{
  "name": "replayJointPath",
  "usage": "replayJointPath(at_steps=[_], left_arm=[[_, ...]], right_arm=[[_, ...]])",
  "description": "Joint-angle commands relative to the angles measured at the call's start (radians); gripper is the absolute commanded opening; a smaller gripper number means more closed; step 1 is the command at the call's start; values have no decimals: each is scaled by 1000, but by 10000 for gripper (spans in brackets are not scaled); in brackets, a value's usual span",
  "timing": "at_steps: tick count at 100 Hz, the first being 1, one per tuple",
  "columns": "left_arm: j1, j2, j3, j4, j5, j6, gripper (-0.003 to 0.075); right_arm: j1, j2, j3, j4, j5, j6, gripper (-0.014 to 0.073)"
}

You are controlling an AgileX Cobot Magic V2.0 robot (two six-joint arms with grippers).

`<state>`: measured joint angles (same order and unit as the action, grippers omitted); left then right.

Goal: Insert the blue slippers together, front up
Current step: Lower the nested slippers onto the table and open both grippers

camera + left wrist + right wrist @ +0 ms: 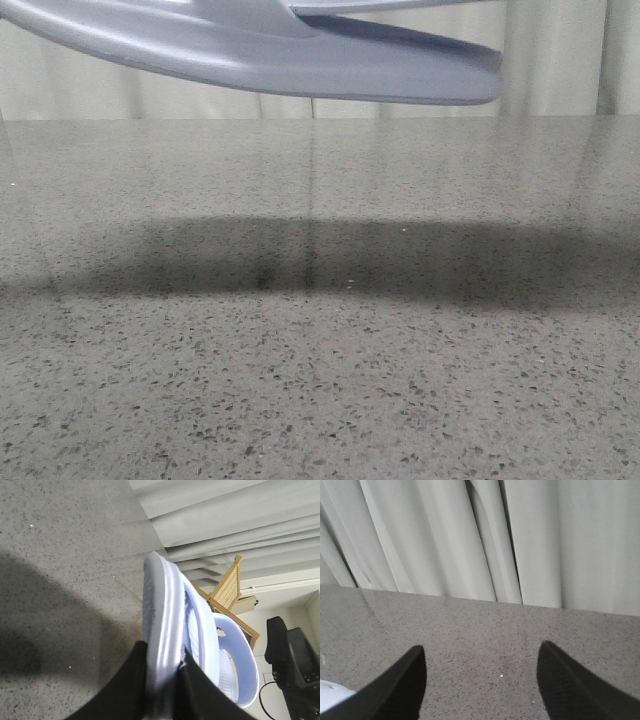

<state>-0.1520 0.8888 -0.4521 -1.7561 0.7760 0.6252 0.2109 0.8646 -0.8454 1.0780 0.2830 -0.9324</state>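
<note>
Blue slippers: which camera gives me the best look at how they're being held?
The left wrist view. There the left hand is shut on the edge of the blue slippers, nested together and off the table. The front view shows only their underside across the top. The right wrist view shows just a pale sliver in one corner.

Grey speckled stone table (320,400), dark shadow band across middle
</note>
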Motion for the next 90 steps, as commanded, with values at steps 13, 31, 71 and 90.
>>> replayJointPath(at_steps=[13,31,71,90], left_arm=[[-5,73,-36,-105,20,26,16],[-5,140,-36,-105,-25,68,16],[-5,295,-36,-105,-18,138,16],[-5,303,-36,-105,-18,163,16]], right_arm=[[-5,-14,-31,8,-19,-18,418],[-5,-14,-31,8,0,-18,418],[-5,-14,-31,8,42,-18,418],[-5,-14,-31,8,46,-18,418]])
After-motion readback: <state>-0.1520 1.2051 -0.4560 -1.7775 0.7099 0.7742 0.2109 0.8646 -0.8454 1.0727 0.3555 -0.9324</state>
